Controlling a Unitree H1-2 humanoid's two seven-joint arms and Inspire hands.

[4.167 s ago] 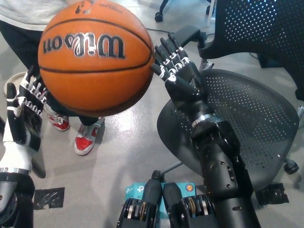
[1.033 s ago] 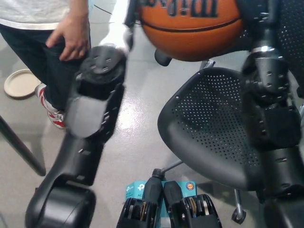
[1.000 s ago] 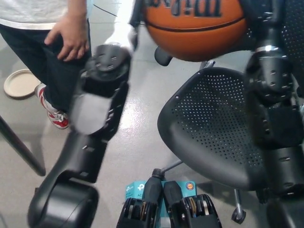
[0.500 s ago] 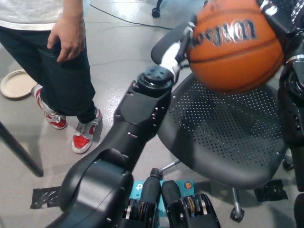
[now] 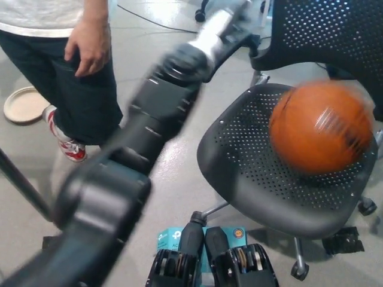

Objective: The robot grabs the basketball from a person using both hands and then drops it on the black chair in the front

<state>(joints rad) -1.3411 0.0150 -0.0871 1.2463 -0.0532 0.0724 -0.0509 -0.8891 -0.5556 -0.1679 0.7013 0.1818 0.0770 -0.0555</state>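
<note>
The left hand (image 5: 230, 15) sits at the 12 o'clock edge of the head view, at the end of a blurred arm that runs diagonally from 7 o'clock. Motion blur hides its fingers, so whether it is spread or closed cannot be told; it holds nothing visible. The right hand is out of view.

The basketball (image 5: 321, 127) is free of both hands. It appears over the perforated seat of the black chair (image 5: 251, 161), at 3 o'clock, and is smeared by motion blur. Whether it touches the seat or is just above it cannot be told. Judged from this position, the release step is done and the ball is at its target.

The seat is a dished mesh pan, which should tend to cradle the ball; a bounce toward the open front rim remains a risk.

A person (image 5: 66, 60) stands at 10 o'clock, one hand hanging at the side. The floor (image 5: 161, 173) is smooth grey and glossy. A round beige dish (image 5: 24, 104) lies at 9 o'clock.
</note>
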